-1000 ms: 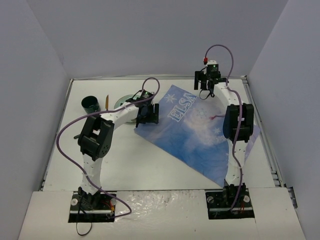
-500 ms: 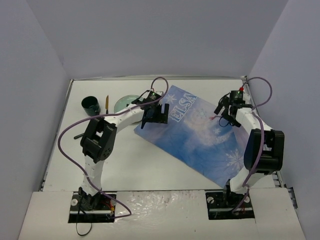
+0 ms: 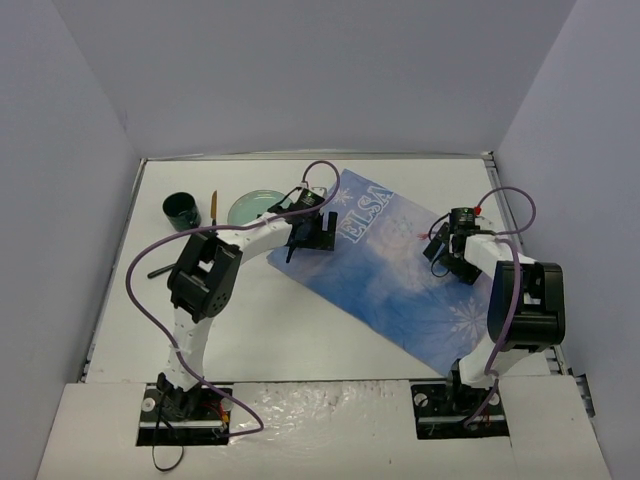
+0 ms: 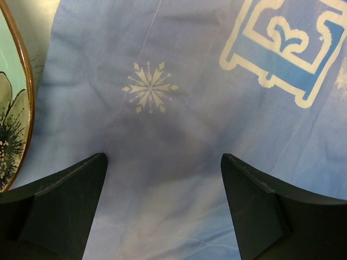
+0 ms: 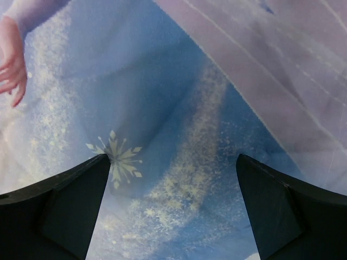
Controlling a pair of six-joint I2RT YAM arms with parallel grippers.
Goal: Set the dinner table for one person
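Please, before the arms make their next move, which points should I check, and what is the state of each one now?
1. Left gripper open and empty: ok.
2. Right gripper open and empty: ok.
3. Placemat flat on the dinner table: ok where visible, only light creases.
4. Placemat square to the table edges: not ok, it lies diagonally.
5. Plate on the placemat: not ok, it sits beside it.
6. Cup near the placemat: not ok, it stands far left.
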